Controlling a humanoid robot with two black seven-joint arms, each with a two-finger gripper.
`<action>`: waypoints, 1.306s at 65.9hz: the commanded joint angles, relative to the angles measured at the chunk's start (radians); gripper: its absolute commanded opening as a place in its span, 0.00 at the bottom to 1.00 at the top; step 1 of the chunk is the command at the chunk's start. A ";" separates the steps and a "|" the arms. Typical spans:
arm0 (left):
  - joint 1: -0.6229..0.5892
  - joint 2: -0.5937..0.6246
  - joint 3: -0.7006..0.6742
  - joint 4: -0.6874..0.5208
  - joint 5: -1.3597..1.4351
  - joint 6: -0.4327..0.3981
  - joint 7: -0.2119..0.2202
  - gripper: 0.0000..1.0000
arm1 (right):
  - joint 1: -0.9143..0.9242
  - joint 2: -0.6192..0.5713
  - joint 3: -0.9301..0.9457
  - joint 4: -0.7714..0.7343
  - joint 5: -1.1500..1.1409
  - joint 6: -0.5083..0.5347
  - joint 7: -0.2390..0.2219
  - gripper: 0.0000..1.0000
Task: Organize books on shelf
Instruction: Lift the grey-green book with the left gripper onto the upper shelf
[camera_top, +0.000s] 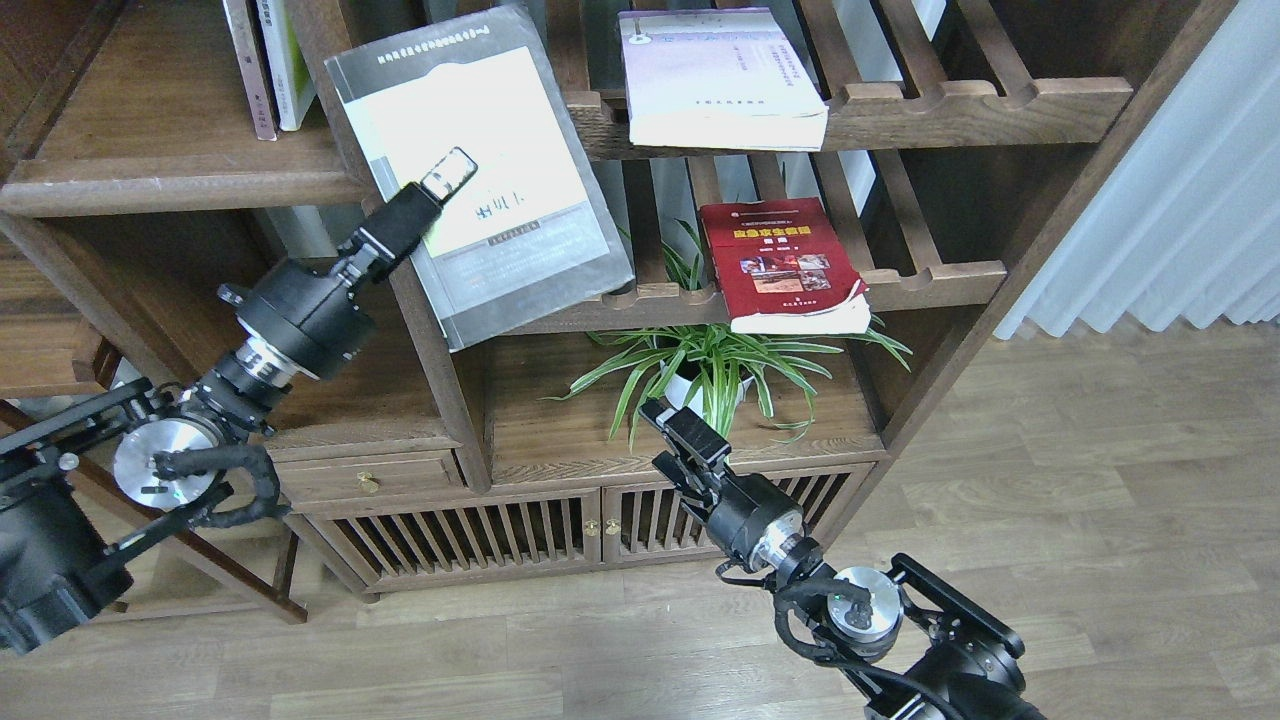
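My left gripper (443, 182) is shut on the grey-black book with the yellow-green panel (500, 215). It holds the book tilted, high in front of the post between the bays, with one finger on the cover. The solid dark-brown shelf (180, 185) lies just left of the book. The white book with the lavender top (715, 80) lies on the upper slatted rack. The dark red book (785, 265) lies on the lower slatted rack. My right gripper (668, 422) is low, in front of the plant, holding nothing. Its fingers are dark and wide open.
Thin brown and white-green books (265, 60) stand at the right end of the solid shelf. A spider plant in a white pot (710, 365) sits on the cabinet top. A vertical post (430, 330) separates the bays. White curtains (1180, 200) hang at the right.
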 joint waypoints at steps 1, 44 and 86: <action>-0.002 0.045 -0.023 0.000 0.000 0.000 -0.003 0.00 | 0.001 0.000 -0.001 -0.001 0.000 0.000 0.000 0.99; 0.004 0.346 -0.080 0.000 0.000 0.000 -0.006 0.01 | 0.000 0.000 0.002 -0.004 -0.006 0.000 0.000 0.99; -0.001 0.504 -0.204 0.008 -0.005 0.000 0.009 0.00 | 0.015 0.000 -0.001 -0.025 -0.006 0.001 0.000 0.99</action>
